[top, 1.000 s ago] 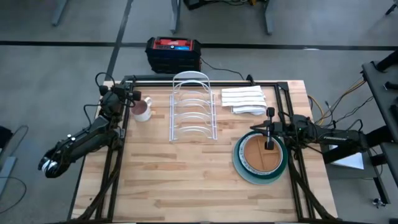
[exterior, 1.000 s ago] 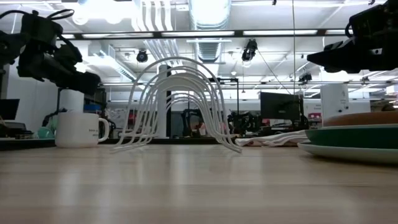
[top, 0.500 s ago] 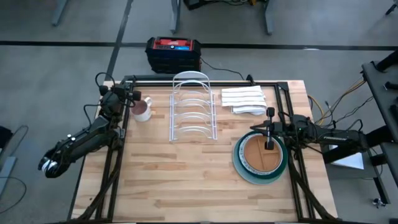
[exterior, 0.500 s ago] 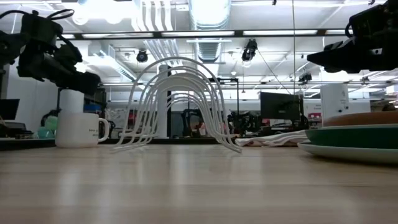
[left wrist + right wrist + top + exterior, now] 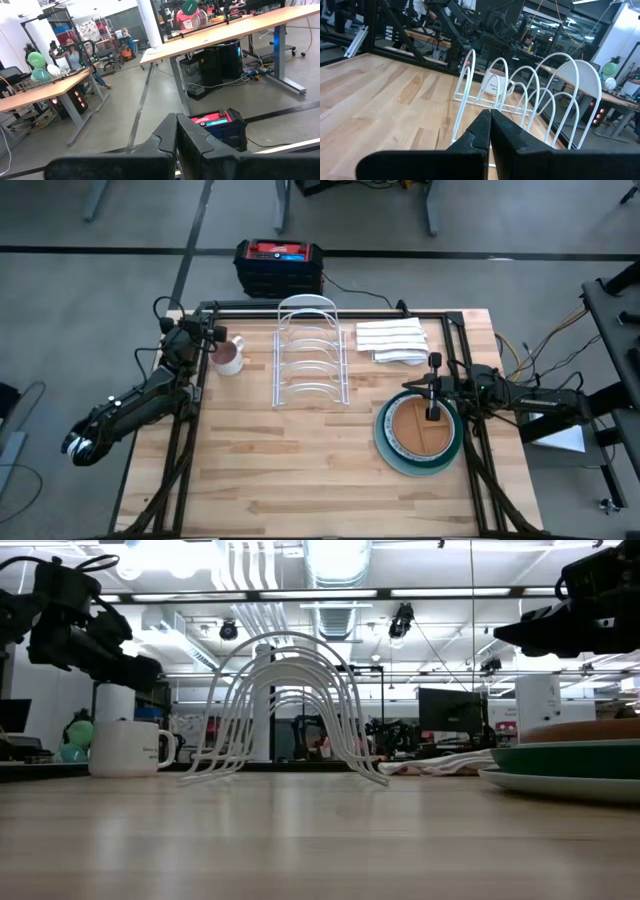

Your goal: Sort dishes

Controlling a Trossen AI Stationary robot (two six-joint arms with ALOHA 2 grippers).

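the plates (image 5: pixel 419 435) are kept stacked beside the empty wire rack (image 5: pixel 310 352), nothing being gripped by the clenched right gripper (image 5: pixel 433 385) above them or the clenched left gripper (image 5: pixel 208 336).

Bright, even ceiling light; soft shadows, near tabletop blurred.

wire rack (image 5: pixel 311 360), mug (image 5: pixel 229 357), folded cloths (image 5: pixel 392 340)

Closed right gripper (image 5: pixel 490 120) before white wire rack (image 5: pixel 530 95)
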